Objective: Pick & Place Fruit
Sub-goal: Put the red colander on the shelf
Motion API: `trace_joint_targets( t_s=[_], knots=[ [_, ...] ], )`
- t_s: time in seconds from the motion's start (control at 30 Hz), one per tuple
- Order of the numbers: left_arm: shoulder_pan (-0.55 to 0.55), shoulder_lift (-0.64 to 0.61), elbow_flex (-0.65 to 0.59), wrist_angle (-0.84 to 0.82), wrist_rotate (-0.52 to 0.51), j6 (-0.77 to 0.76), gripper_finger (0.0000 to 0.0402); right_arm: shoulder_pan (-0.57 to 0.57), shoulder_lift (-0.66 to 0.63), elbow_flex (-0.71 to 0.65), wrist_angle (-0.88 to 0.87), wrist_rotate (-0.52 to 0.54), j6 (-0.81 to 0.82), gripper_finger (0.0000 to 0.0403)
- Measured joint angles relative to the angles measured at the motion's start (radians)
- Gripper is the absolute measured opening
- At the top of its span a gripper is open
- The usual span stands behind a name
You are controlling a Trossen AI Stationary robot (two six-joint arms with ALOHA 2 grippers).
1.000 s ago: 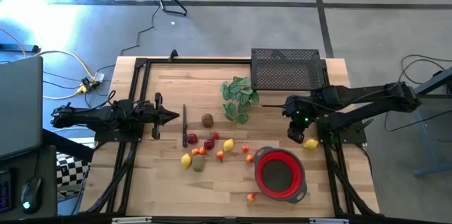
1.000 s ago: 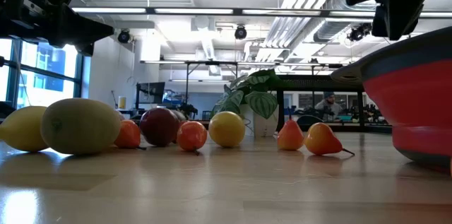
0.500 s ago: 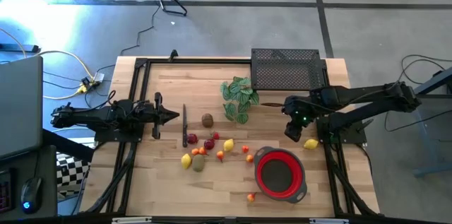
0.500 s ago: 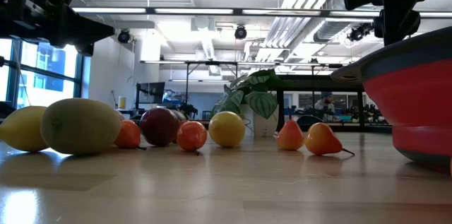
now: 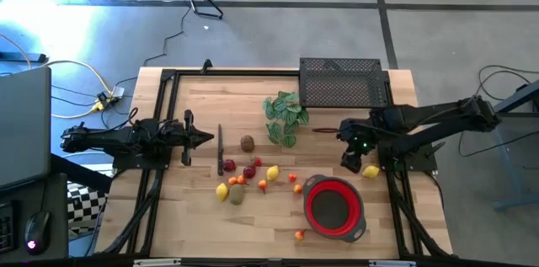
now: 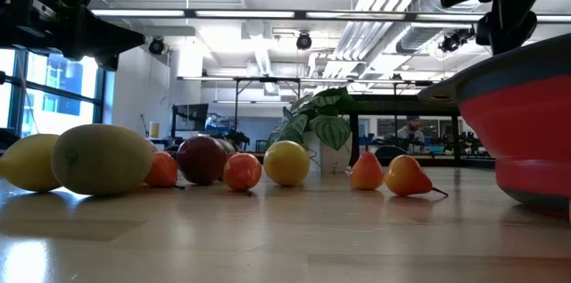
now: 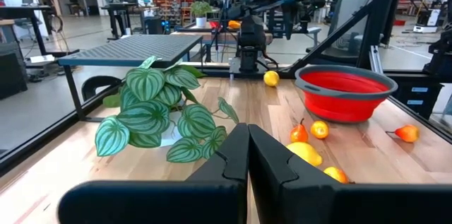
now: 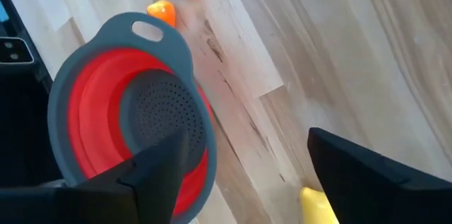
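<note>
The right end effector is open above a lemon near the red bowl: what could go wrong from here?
The lemon lies close to the table's right edge; a push from the open right end effector may roll it off. The red bowl is near, so a low carry might bump its rim.

A lemon point(image 5: 370, 171) lies beside the bowl point(image 5: 334, 226), probably untouched by it.

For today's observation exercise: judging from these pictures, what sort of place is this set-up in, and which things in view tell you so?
Most likely a robotics lab or workshop in an open industrial hall. The wooden table has two robot arms mounted at it, the floor around it is bare concrete with loose cables, and exposed ceiling ducts run above more workbenches behind.
</note>
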Motion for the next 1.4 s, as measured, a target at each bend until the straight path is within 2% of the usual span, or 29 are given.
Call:
trace_joint_targets(
  t_s=[0.27,1.4],
  knots=[
    [0.0,0.0,0.0,0.0,-0.001,0.0,0.0,0.081,0.0,-0.021,0.031,0.069,0.068,0.0286],
    [0.0,0.0,0.0,0.0,-0.001,0.0,0.0,0.374,0.0,-0.29,0.36,0.088,0.443,0.0286]
  ],
)
